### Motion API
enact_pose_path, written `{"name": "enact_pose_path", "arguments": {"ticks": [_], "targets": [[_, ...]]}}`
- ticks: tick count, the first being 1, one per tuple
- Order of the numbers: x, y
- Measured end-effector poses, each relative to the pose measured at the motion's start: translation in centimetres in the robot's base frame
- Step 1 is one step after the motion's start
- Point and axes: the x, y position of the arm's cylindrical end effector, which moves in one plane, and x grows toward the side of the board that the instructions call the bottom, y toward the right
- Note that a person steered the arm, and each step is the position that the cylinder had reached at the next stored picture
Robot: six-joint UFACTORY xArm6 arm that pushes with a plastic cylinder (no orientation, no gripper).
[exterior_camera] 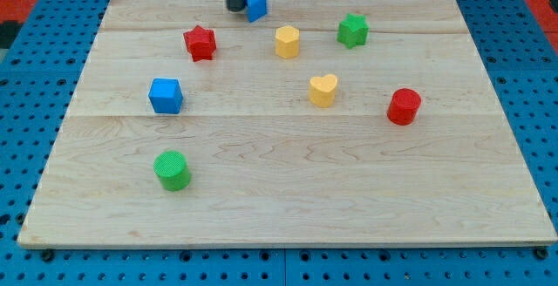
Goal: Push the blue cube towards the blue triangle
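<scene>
Our tip (235, 9) sits beside the blue triangle (255, 5) at the view's top, well apart from the blue cube (165, 95); no fingers exist, and pushing remains undone.

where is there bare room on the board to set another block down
Free: the whole bottom strip below the green cylinder, and the bottom right below the red cylinder. Crowded: the top, where my tip touches the blue triangle.
</scene>
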Motion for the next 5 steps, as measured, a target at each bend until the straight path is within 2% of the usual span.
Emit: {"name": "enact_pose_path", "arguments": {"ticks": [1,2,3,4,5], "targets": [[0.4,3.3],[2.2,3.1],[7.1,-3.7],[13.9,-0.3],[22.0,-0.2]]}}
